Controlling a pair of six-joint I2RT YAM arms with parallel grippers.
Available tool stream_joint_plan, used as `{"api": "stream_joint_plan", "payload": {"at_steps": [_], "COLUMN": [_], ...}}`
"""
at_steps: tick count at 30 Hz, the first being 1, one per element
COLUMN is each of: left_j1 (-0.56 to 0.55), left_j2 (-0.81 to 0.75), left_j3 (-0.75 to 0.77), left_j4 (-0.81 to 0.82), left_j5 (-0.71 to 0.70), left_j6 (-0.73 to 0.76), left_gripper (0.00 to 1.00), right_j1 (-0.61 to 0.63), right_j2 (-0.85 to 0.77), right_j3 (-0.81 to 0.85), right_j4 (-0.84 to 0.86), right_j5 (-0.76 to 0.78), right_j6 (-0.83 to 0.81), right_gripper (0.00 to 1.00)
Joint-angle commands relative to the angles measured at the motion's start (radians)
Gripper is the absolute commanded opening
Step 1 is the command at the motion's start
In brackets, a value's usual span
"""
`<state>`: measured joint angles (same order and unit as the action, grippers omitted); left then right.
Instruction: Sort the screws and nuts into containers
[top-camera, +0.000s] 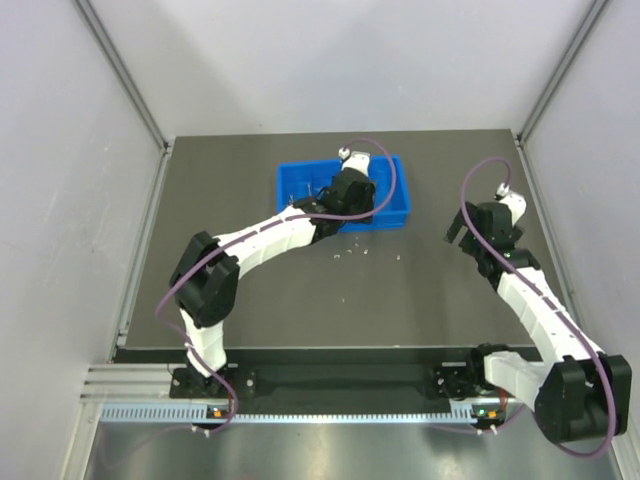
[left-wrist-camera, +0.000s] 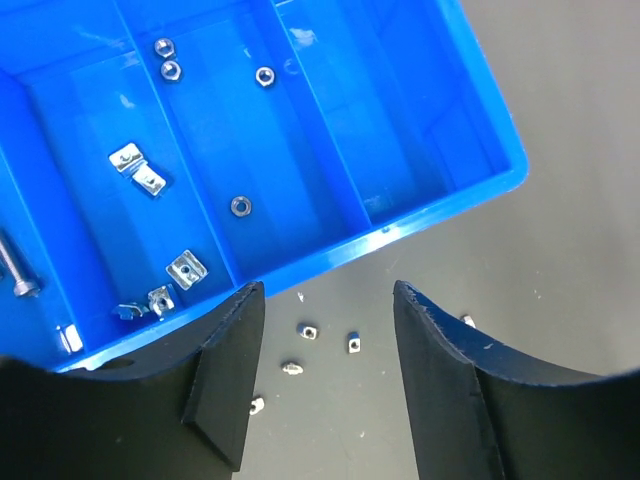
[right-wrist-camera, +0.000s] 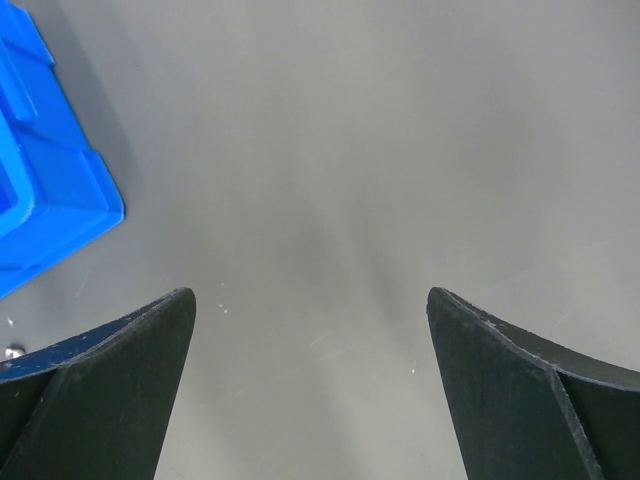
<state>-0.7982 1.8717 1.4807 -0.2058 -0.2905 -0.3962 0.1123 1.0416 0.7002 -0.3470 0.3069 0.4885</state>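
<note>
The blue tray (top-camera: 300, 180) lies at the back middle of the table, and its compartments (left-wrist-camera: 300, 150) fill the top of the left wrist view. The middle section holds several nuts (left-wrist-camera: 240, 206). One long screw (left-wrist-camera: 20, 270) lies in the section to its left. My left gripper (left-wrist-camera: 327, 295) hangs open over the tray's front wall, with nothing between its fingers. Beneath it, several small silvery pieces (left-wrist-camera: 308, 329) lie loose on the table. My right gripper (right-wrist-camera: 310, 295) is open and empty over bare table, to the right of the tray's corner (right-wrist-camera: 50, 200).
More loose silvery pieces (top-camera: 347, 250) are scattered on the dark table just in front of the tray. The tray's right-hand section (left-wrist-camera: 400, 120) holds nothing. Grey walls enclose the table on three sides.
</note>
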Motion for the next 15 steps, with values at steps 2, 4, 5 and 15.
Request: {"api": "stream_joint_plan", "payload": {"at_steps": [2,4,5,15], "left_j1": [-0.004,-0.009,-0.015,-0.018], "left_j2": [-0.072,-0.08,-0.086,-0.121], "left_j3": [-0.008,-0.016,-0.02,-0.065], "left_j4": [-0.023,-0.029,-0.03,-0.074], "left_j5": [0.025,0.028,0.025,0.112], "left_j6": [-0.009,-0.018,-0.02,-0.027], "left_gripper": [0.61,0.62,0.63,0.69], "right_j1": [-0.017,-0.023,-0.028,-0.172], "right_j2": [-0.04,-0.045,-0.043,-0.012], "right_j3": [-0.002,-0.004,-0.004,0.025], "right_j4": [0.025,0.022,0.02,-0.033], "right_j5": [0.056,0.086,0.115,0.199], "right_j6": [0.024,0.048,0.058,0.177], "right_gripper": [1.0,1.0,1.0,1.0]}}
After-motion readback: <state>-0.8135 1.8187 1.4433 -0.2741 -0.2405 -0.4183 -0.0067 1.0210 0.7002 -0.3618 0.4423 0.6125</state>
